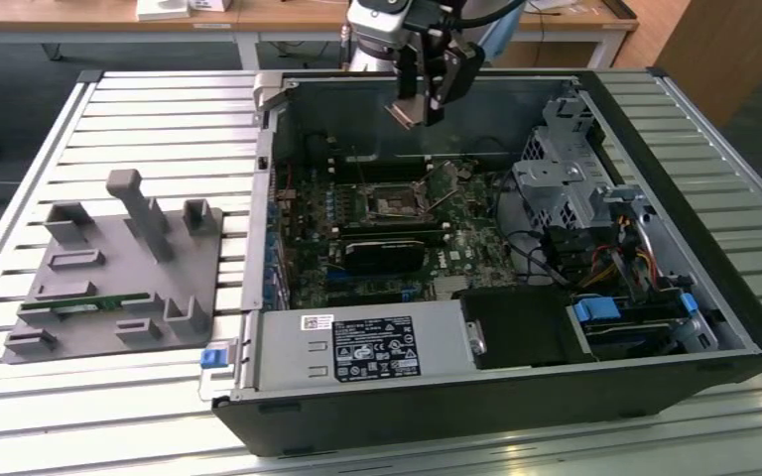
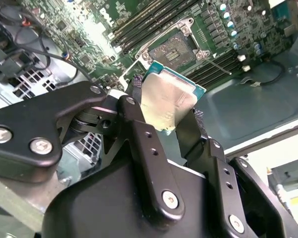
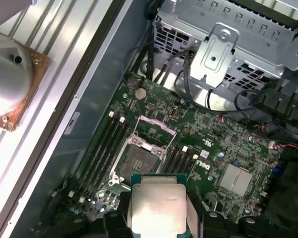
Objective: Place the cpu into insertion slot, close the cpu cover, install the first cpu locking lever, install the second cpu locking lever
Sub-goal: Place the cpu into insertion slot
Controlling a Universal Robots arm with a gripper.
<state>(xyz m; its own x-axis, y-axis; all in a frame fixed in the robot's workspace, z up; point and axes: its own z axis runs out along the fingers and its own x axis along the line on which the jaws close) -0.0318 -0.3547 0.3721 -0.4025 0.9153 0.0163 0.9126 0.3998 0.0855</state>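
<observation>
Silvery-tan metal showing, the cpu (image 2: 170, 99) is sitting clamped by its edges in the closed tool (image 1: 421, 109), probably to keep its underside untouched. It is hanging inside the computer case (image 1: 487, 421), above and apart from the insertion slot (image 3: 139, 161), whose cpu cover (image 3: 156, 128) is standing open, seemingly to receive it.

We see a pale slatted metal worktable (image 1: 130, 119) under even light; behind it, wooden desks (image 1: 289, 15) on white legs stand on a dark grey floor (image 1: 130, 55), with a wooden panel (image 1: 725, 45) at the exterior view's right.
</observation>
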